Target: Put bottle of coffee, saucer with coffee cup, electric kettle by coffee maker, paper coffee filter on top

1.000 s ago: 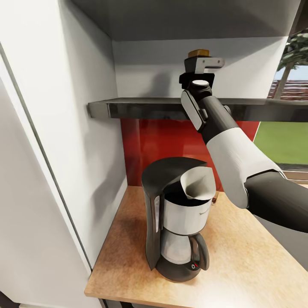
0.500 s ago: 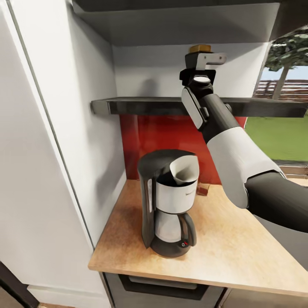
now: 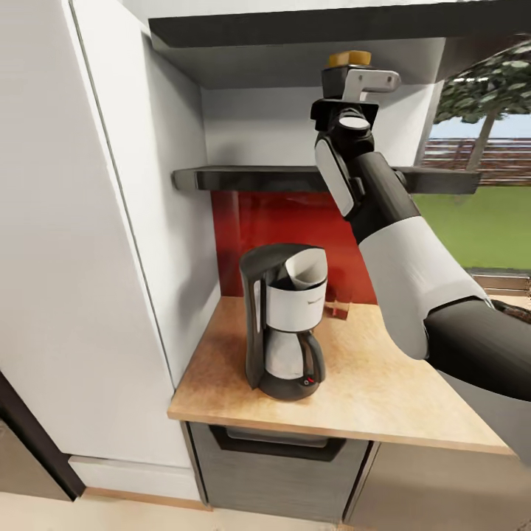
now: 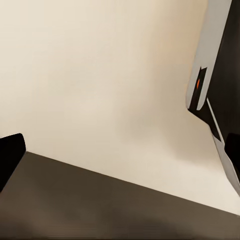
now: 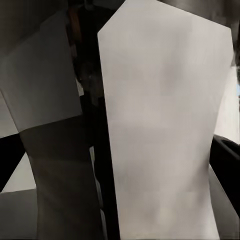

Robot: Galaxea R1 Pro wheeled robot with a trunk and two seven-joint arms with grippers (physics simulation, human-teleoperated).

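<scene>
One kitchen countertop point(image 3: 413, 402) lies nearest in the head view. Its front edge runs across, and its left end stops at a tall white wall panel point(image 3: 88, 258). One coffee maker point(image 3: 286, 321) stands on it, near the left end and a little back from the front edge. One paper coffee filter point(image 3: 306, 268) sits in the top of the coffee maker, tilted. Lots of bare wood lies to the right of the coffee maker and in front of it. Behind it, by the red back wall point(image 3: 284, 225), stands one small brown thing point(image 3: 340, 307), too small to name.

Higher up and farther back are two dark shelves, one above the other. One arm reaches up past the lower shelf edge. The right gripper point(image 3: 352, 82) is at its tip, above the lower shelf. An amber-yellow top pokes out just over it: that looks like the bottle of coffee point(image 3: 349, 57). The pincer is closed on it.

The left wrist view shows two dark fingertips point(image 4: 11, 150) far apart, so that pincer is open, with nothing between.
</scene>
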